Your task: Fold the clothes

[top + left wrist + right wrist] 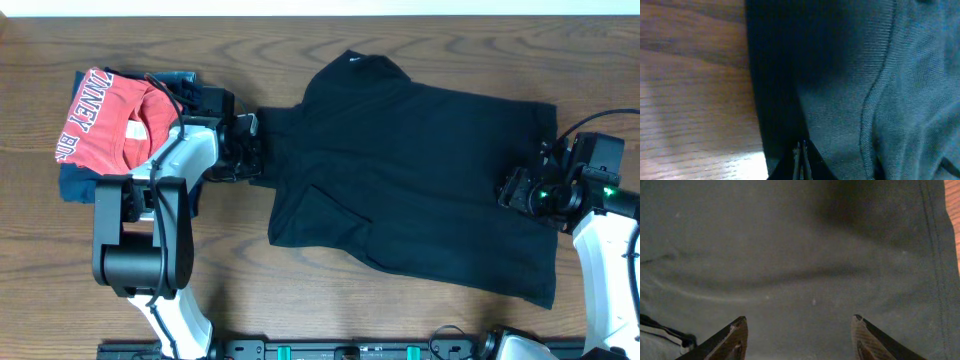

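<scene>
The black shirt (400, 170) lies spread on the wooden table. My left gripper (256, 150) is at the shirt's left sleeve edge. In the left wrist view its fingers (802, 149) are pressed together with dark fabric (890, 100) pinched around them, wood to the left. My right gripper (512, 190) hovers over the shirt's right part near its edge. In the right wrist view its fingers (800, 325) are wide apart and empty above the black fabric (790, 240), a stitched hem at the right.
A red shirt with white lettering (105, 115) lies on a navy garment (75, 185) at the far left, just behind my left arm. Bare wooden table (400, 315) shows in front of the black shirt and to its right.
</scene>
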You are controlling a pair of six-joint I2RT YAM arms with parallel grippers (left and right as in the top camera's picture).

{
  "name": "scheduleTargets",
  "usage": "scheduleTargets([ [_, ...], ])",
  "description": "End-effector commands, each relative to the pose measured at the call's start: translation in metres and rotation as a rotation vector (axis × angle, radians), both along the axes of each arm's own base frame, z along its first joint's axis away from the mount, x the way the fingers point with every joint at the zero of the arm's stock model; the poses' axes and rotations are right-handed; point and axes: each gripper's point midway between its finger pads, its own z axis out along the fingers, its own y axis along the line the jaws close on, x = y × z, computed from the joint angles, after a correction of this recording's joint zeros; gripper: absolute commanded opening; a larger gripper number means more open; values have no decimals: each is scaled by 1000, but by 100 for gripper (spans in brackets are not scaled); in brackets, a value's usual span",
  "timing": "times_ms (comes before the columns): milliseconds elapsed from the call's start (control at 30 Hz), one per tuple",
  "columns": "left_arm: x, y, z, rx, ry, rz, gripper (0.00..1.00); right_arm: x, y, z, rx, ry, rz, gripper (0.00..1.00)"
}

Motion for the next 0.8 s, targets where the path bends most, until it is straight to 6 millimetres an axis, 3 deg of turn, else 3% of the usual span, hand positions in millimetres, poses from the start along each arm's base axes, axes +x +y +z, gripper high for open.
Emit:
scheduleTargets([
  [0,-2,36,-15,171,31,77,6,1,-7,3,-34,-5,-4,65],
  [200,20,62,7,215,-12,179,6,1,-17,-1,-72,3,-51,69],
  [400,35,67,42,209,-55,198,6,7,-19,-11,-72,20,-55,70],
  [567,36,35,94,51,-106,144,8,10,-20,-26,-44,58,-96,69],
  [667,20,9,126,-71,-120,86,15,4,-14,-30,-8,93,-86,68],
  [767,-3,-9,143,-103,-105,-5,24,-3,-8,-32,18,121,-79,67],
])
